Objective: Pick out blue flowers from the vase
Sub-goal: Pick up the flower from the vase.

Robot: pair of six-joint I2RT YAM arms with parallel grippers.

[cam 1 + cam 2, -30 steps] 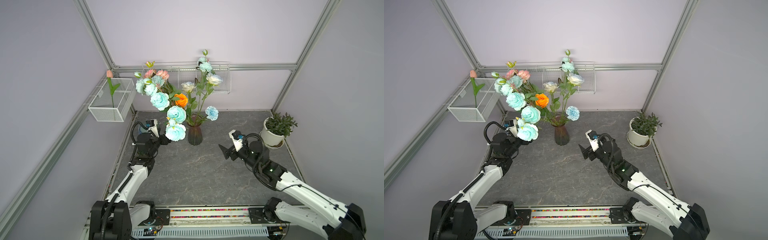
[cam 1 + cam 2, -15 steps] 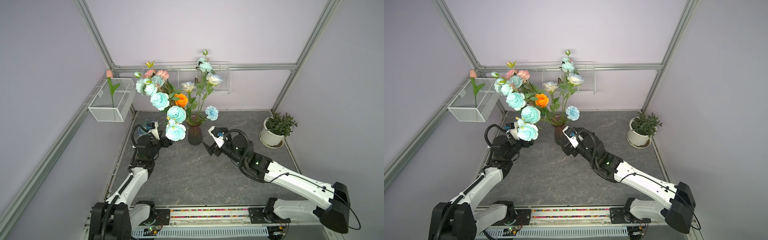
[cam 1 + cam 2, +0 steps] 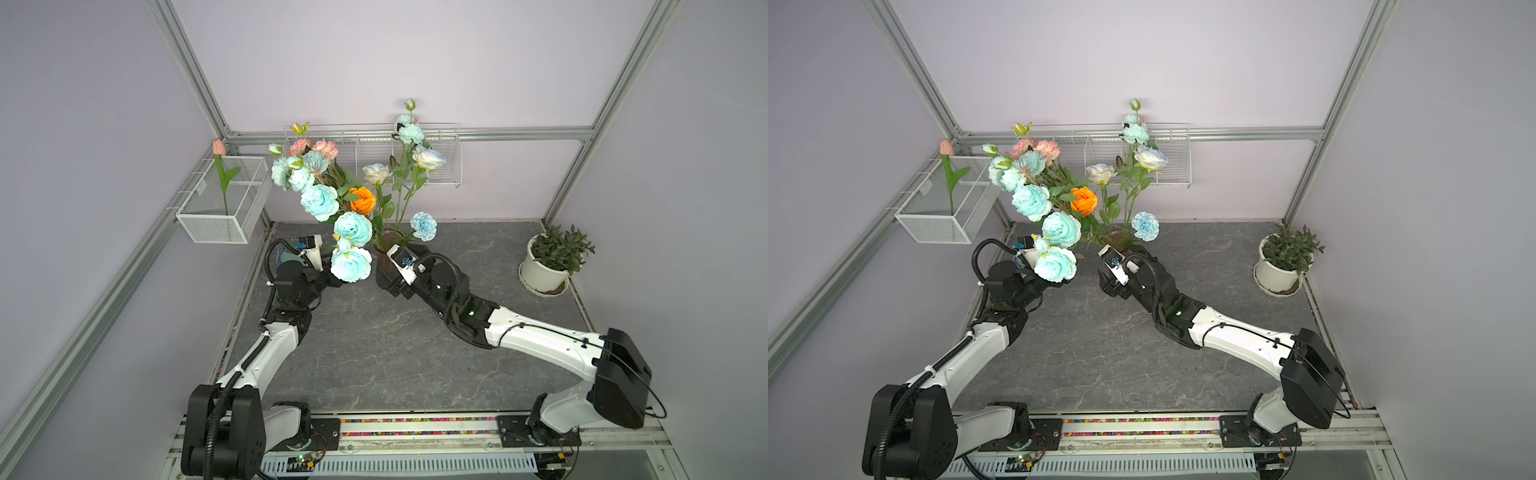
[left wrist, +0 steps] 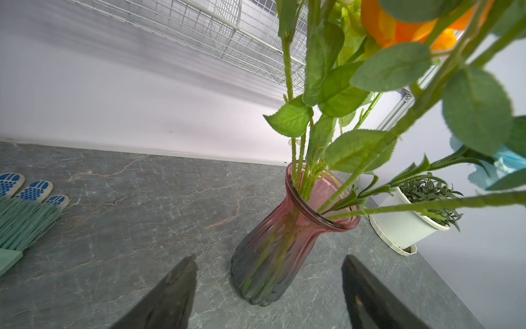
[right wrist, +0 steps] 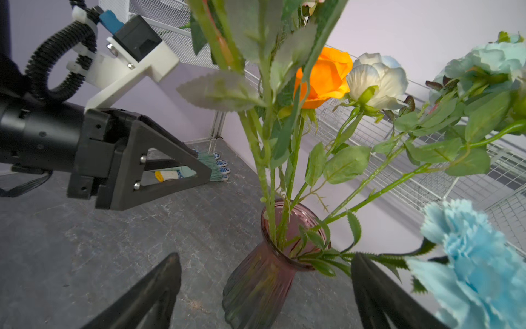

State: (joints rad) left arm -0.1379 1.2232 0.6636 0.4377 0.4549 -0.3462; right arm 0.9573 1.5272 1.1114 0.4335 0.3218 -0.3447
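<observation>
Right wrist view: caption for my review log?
Open right gripper faces the purple vase holding blue flowers and an orange rose, left gripper alongside.

- Both top views look down from high at the front toward the back wall point(image 3: 374, 62), taking in the whole worktop point(image 3: 374, 365) from well off.
- The left wrist view sits low behind the left gripper point(image 4: 268, 257), close to the vase point(image 4: 284, 236), facing the white plant pot point(image 4: 404, 228) beyond it.
- The right wrist view sits low behind the right gripper point(image 5: 265, 255), equally close, tilted slightly downward, facing the left gripper.
- All four views share the vase.
</observation>
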